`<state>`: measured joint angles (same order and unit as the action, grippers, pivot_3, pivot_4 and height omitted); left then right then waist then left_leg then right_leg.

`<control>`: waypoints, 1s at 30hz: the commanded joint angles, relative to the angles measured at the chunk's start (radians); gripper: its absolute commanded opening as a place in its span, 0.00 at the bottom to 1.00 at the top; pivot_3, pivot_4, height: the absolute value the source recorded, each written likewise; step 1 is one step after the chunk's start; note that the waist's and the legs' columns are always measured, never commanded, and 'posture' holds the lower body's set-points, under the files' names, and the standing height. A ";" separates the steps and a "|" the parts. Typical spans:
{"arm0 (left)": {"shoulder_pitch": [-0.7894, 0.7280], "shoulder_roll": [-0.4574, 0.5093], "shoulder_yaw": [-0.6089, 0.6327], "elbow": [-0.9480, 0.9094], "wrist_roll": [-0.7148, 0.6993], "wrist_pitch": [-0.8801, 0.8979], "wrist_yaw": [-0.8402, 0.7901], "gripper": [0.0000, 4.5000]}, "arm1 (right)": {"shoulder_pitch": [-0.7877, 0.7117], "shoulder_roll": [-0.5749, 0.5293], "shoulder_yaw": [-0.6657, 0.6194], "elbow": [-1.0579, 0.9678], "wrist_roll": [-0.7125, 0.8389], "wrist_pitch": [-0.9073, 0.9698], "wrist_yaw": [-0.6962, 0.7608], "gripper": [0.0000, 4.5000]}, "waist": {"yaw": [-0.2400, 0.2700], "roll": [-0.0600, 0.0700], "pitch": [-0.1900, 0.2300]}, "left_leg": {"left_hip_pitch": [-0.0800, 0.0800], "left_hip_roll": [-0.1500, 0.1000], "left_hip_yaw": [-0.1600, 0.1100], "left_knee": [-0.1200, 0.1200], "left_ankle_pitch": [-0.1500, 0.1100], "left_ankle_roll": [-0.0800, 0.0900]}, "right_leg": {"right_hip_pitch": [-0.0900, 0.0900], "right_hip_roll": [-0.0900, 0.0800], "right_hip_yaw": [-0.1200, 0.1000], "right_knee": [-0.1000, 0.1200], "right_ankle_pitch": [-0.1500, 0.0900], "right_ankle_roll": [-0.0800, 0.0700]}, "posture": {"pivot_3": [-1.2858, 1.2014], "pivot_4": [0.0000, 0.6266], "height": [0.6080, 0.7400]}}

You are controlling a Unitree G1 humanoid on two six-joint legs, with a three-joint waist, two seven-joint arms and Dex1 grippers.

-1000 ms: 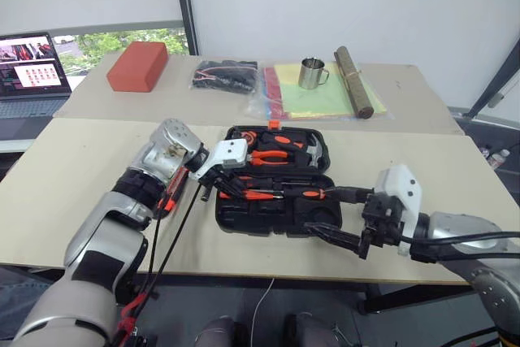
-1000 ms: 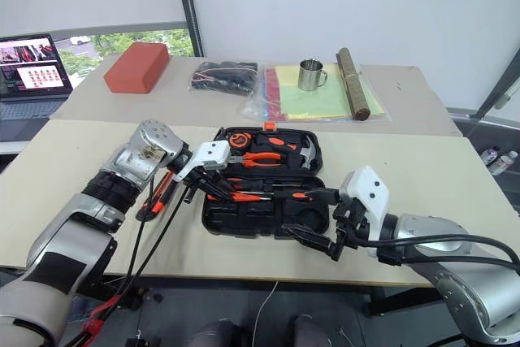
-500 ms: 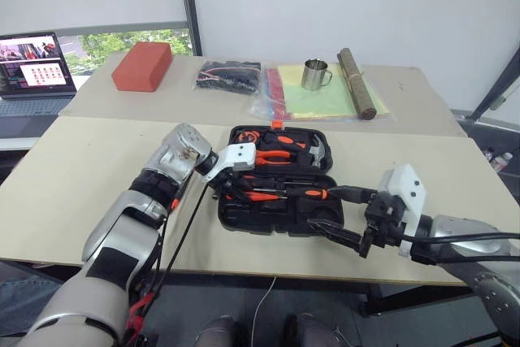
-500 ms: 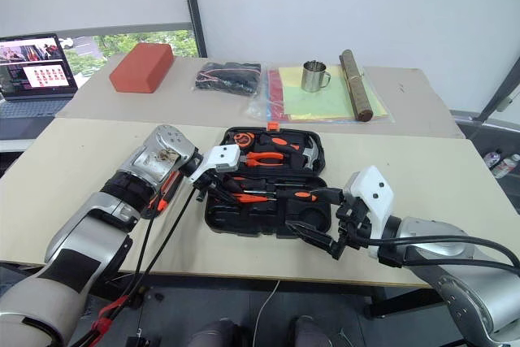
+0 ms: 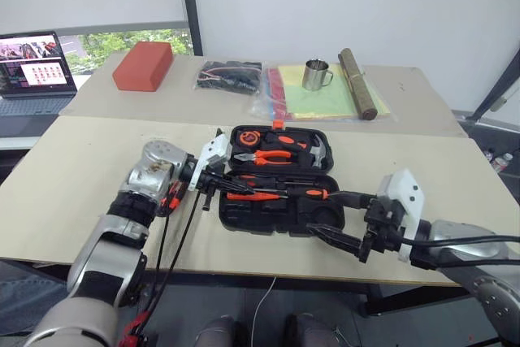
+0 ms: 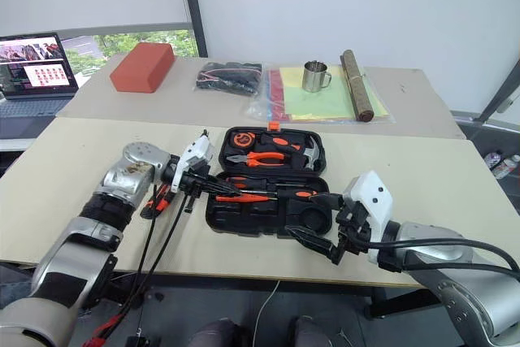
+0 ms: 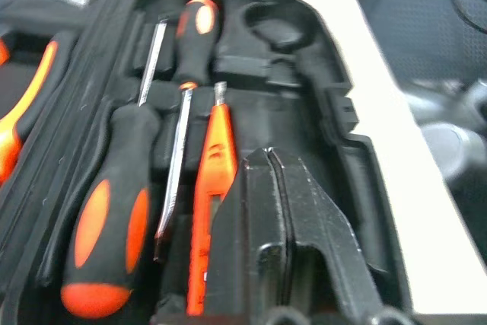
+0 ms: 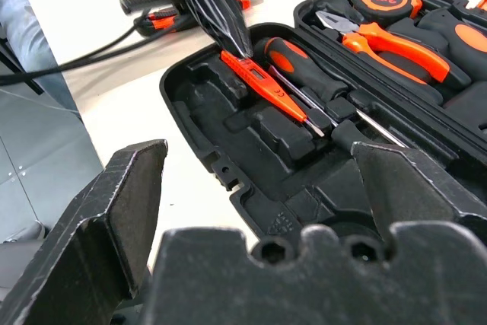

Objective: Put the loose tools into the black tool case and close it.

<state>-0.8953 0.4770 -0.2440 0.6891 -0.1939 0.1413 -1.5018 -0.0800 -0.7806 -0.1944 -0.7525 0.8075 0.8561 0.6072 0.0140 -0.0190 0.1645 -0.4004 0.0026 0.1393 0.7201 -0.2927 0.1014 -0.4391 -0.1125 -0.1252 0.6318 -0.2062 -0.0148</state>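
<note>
Packing goes on: my left claw [image 6: 213, 188] is clenched empty over the tester screwdriver [image 7: 207, 188] lying in the open case [image 5: 276, 215] on the table [image 5: 81, 168], my right claw [image 5: 341, 221] released; next I must fetch the utility knife [image 6: 156, 201].

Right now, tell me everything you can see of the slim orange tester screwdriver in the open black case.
The slim orange tester screwdriver looks like translucent orange plastic, with a short flat metal tip at one end. It lies in the near half of the open black moulded plastic tool case, beside a thin metal screwdriver shaft. The left gripper, shut, has its black fingertips just over the tester's handle end; it grips nothing.
</note>
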 commanded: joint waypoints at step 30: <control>0.000 -0.076 -0.043 0.157 0.186 -0.185 0.078 0.00 | -0.043 0.018 0.025 0.018 0.001 -0.025 0.001 1.00 | -0.001 0.000 -0.001 | 0.002 0.000 0.000 0.001 -0.001 0.001 | 0.002 -0.001 0.000 0.000 0.001 0.000 | 0.52 0.24 0.97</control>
<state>-0.9252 0.3806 -0.2576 0.8215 -0.0628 -0.0296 -1.4296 -0.1030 -0.7586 -0.1624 -0.7324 0.8073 0.8561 0.6028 0.0125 -0.0189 0.1636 -0.3987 0.0028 0.1395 0.7208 -0.2935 0.1026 -0.4374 -0.1135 -0.1247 0.6318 -0.2050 -0.0151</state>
